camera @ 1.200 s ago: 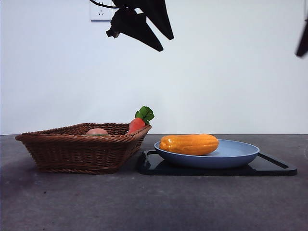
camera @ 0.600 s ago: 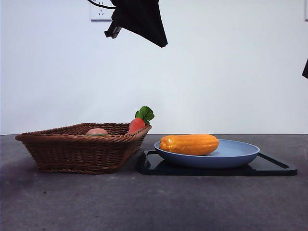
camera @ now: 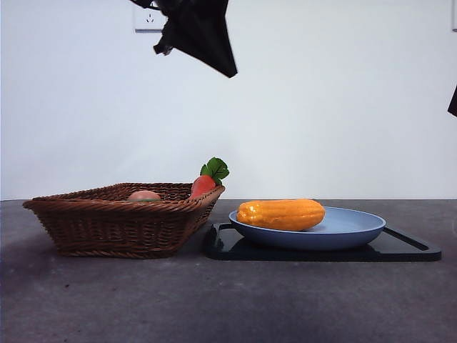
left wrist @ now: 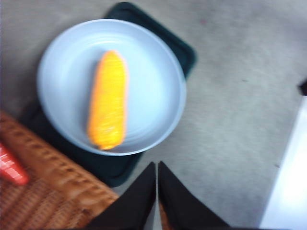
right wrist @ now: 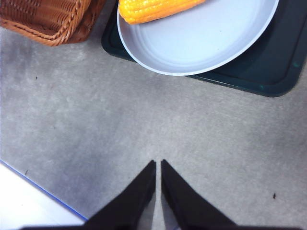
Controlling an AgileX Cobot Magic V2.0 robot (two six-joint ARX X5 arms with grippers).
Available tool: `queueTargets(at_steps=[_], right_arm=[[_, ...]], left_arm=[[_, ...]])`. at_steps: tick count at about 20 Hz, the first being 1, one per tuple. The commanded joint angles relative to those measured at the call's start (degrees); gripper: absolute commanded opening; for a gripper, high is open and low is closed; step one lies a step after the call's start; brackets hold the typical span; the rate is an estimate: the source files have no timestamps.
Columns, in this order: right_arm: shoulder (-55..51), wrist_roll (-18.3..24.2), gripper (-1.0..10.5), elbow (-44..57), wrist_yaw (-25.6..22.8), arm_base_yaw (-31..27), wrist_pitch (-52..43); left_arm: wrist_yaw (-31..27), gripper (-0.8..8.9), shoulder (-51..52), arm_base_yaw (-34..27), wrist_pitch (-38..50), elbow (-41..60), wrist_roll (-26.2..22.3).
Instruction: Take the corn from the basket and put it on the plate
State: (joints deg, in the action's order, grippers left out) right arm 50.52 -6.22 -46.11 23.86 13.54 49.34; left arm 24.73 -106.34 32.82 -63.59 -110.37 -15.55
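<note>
The orange-yellow corn [camera: 280,214] lies on its side in the blue plate [camera: 353,227], left of the plate's middle. The left wrist view looks down on the corn [left wrist: 108,99] and the plate [left wrist: 158,76]. The brown wicker basket [camera: 118,221] stands to the left of the plate. My left gripper [camera: 214,61] hangs high above the basket's right end, shut and empty; its jaws [left wrist: 157,167] meet near the basket's corner [left wrist: 57,191]. My right gripper [right wrist: 158,165] is shut and empty over bare table in front of the plate [right wrist: 206,43]; the corn [right wrist: 156,8] shows at that view's edge.
A flat black tray [camera: 407,249] lies under the plate. In the basket rest a red-orange carrot with green leaves [camera: 207,180] and a round peach-coloured item [camera: 143,195]. A white wall with a socket [camera: 148,18] stands behind. A black tip [camera: 453,101] shows at the right edge.
The left gripper has closed from spread jaws and shifted slightly left high above the basket. The black tip at the right edge dropped lower. Corn, plate and basket stayed put.
</note>
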Motion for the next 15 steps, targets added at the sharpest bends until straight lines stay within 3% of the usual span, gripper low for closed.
queueTargets(at_steps=[1,8,15], right_arm=[[0.3,0.5,0.0,-0.4,0.1,0.2,-0.6],[0.3,0.5,0.0,-0.4,0.1,0.2,-1.7],[0.3,0.5,0.0,-0.4,0.1,0.2,-1.8]], left_arm=[[-0.7,0.08,-0.2,-0.1,0.8,-1.7,-1.7],[-0.8,0.08,15.0,-9.2,6.3,2.6,-2.6],[-0.8,0.08,45.6,-28.0,31.0,37.9,3.3]])
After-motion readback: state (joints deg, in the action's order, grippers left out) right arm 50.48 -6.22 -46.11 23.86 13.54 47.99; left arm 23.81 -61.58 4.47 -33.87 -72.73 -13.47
